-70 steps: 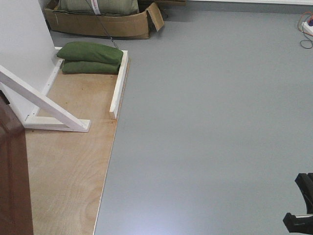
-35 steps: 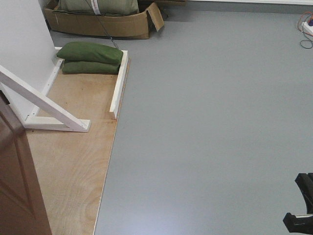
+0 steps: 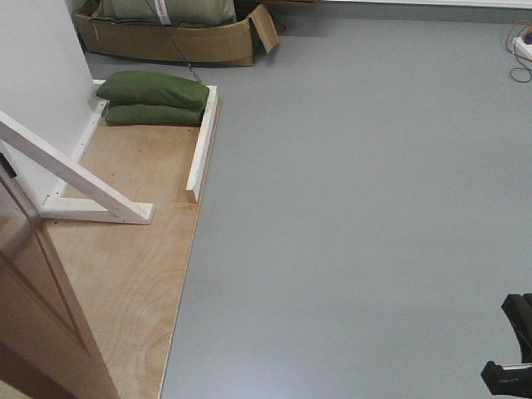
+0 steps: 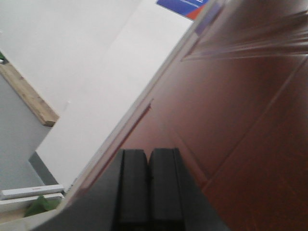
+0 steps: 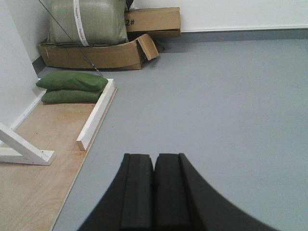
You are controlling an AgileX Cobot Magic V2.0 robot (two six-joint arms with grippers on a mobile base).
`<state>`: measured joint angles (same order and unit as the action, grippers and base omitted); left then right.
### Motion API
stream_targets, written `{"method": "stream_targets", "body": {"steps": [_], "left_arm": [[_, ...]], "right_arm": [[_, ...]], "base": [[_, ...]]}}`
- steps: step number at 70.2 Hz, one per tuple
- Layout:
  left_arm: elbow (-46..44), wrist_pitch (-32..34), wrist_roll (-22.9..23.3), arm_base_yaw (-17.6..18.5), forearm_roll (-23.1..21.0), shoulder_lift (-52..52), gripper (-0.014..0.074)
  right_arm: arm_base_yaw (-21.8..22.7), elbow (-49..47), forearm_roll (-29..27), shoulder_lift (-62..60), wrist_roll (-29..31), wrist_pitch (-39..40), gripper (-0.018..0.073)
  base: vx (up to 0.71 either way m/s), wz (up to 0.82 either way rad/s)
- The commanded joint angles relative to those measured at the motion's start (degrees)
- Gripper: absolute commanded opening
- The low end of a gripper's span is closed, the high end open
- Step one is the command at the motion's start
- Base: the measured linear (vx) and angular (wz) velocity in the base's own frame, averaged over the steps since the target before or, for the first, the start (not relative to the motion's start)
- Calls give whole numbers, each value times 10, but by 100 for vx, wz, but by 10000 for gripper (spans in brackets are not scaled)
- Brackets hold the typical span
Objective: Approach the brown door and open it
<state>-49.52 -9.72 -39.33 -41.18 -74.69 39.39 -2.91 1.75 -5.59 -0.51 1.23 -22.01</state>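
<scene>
The brown door (image 3: 41, 316) fills the lower left corner of the front view, its panel slanting out over the plywood floor. In the left wrist view the door (image 4: 240, 96) spans the right side, beside a white frame edge (image 4: 110, 106). My left gripper (image 4: 148, 151) is shut and empty, its fingertips right at the door panel; contact cannot be told. My right gripper (image 5: 154, 156) is shut and empty over the grey floor. A black part of the right arm (image 3: 511, 366) shows at the lower right of the front view.
A plywood platform (image 3: 133, 274) with a white diagonal brace (image 3: 75, 179) and a white batten (image 3: 202, 145) lies at the left. Two green sandbags (image 3: 154, 98) and a cardboard box (image 3: 166, 41) sit behind it. Grey floor (image 3: 357, 208) spreads to the right, with cables (image 3: 519, 50) at the far corner.
The brown door has swung further into the front view, covering more of the plywood at lower left. The right arm has not moved.
</scene>
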Motion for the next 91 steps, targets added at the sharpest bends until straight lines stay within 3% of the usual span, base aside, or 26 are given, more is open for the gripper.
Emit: {"method": "stream_targets", "body": {"steps": [1, 10, 26, 43, 58, 71, 91], "left_arm": [[-18, -12, 1, 29, -3, -1, 17], [-18, -23, -24, 92, -3, 1, 17], [-18, -27, -116, 204, -3, 2, 17], [-18, -28, -154, 300, -3, 28, 17], [-18, -27, -156, 359, -3, 72, 17], [-18, -21, -193, 405, -3, 118, 17], [-18, 62, -250, 490, -3, 162, 17]], "right_arm": [[1, 1, 3, -9, 7, 46, 0], [1, 1, 3, -9, 7, 46, 0], [1, 1, 3, -9, 7, 46, 0], [1, 1, 3, -9, 7, 46, 0], [1, 1, 3, -9, 7, 46, 0], [1, 1, 3, -9, 7, 46, 0], [1, 1, 3, -9, 7, 46, 0]], "base": [[0, 0], [0, 0], [0, 0], [0, 0], [0, 0], [0, 0], [0, 0]]}}
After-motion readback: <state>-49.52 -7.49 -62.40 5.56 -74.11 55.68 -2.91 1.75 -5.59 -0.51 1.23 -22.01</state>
